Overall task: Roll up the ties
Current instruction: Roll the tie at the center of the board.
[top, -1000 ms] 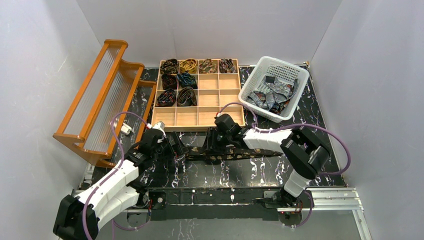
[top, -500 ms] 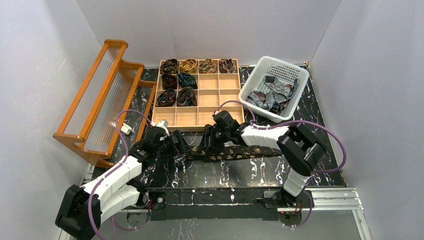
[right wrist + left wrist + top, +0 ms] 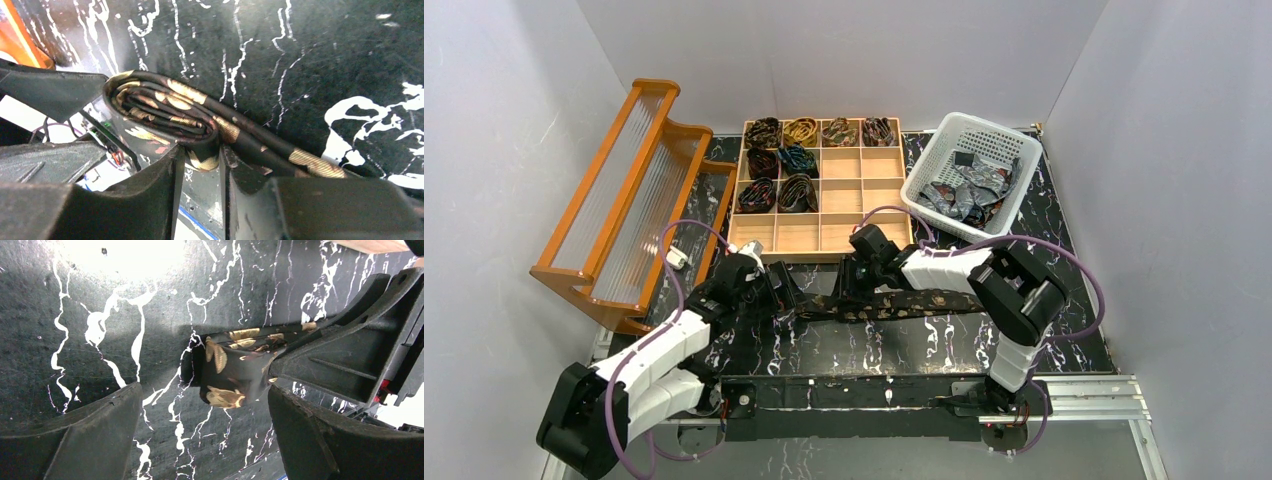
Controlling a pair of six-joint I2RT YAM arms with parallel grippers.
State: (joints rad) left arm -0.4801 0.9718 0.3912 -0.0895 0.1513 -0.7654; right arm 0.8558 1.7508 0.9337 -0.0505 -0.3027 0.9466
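My right claw (image 3: 200,154) pinches the tie (image 3: 165,107) at its rolled left end. My left claw (image 3: 202,389) gapes wide, holding nothing. The tie lies just before the tray (image 3: 824,255), running left-right; from above, my claws hide the roll.

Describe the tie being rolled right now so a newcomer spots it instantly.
On the black white-veined marble table, look just in front of the wooden grid tray. There lies the dark brown gold-patterned necktie: it is the only tie stretched out on the tabletop, one end coiled, while the other ties sit rolled in the tray or heaped in the white plastic basket.
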